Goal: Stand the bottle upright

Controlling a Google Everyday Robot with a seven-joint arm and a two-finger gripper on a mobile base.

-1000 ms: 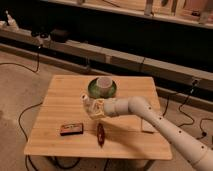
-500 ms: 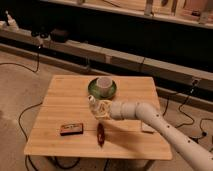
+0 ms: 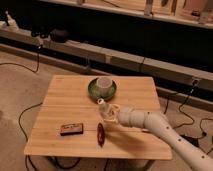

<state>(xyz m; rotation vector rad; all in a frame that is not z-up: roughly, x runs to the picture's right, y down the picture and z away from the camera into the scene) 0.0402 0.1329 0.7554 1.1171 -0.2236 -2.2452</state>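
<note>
I see the small whitish plastic bottle [image 3: 103, 108] over the middle of the wooden table [image 3: 65, 95], just before the green bowl [image 3: 102, 89], cap up, seemingly nearly upright. My gripper [image 3: 111, 116] is holding it in the air.

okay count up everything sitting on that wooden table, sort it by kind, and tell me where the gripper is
Bottle: 1, whitish, in the gripper
Cup: 1, white
Saucer: 1, green, under the cup
Red pepper-like object: 1
Dark flat rectangular item: 1
White flat item: 1, at the table's right edge
Total: 6
The gripper is over mid-table, holding the bottle in the air.
</note>
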